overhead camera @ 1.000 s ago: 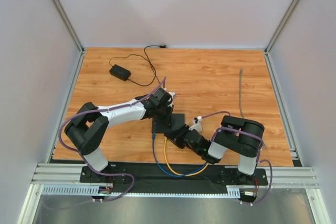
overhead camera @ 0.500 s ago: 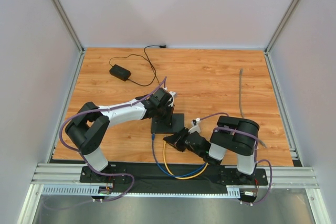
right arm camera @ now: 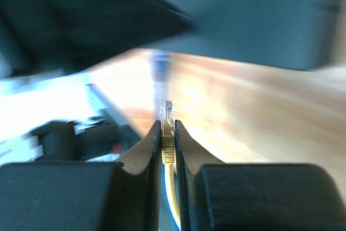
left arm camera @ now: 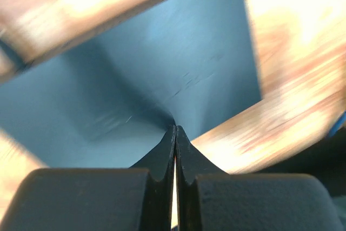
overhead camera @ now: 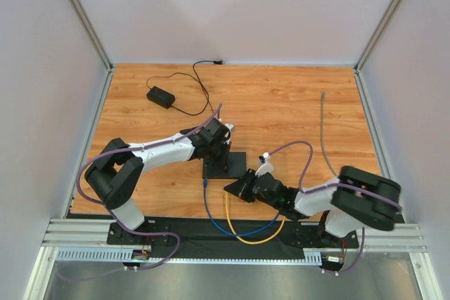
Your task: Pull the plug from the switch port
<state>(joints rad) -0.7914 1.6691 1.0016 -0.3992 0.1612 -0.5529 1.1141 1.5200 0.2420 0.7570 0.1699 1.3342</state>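
Observation:
The switch [overhead camera: 226, 165] is a flat black box on the wooden table; it fills the left wrist view [left arm camera: 162, 68] and lies blurred at the top of the right wrist view [right arm camera: 243, 14]. My left gripper [overhead camera: 219, 149] is shut, with its tips [left arm camera: 175, 129] pressed down on the switch's top. My right gripper [overhead camera: 232, 189] is just in front of the switch and is shut [right arm camera: 168, 125] on the yellow plug [right arm camera: 167, 116]. Its clear connector tip is free in the air, apart from the switch. The yellow cable [overhead camera: 228, 210] trails back toward the arm bases.
A blue cable [overhead camera: 206, 198] runs from the switch's near left corner toward the bases. A small black power-adapter brick [overhead camera: 160, 96] with its cord lies at the back left. A grey cable [overhead camera: 323, 131] lies on the right. An aluminium rail [overhead camera: 77, 233] edges the near side.
My right arm has swung its elbow out to the right. Its gripper has drawn back a little from the switch's edge with the yellow plug in it. The left gripper has stayed on the switch.

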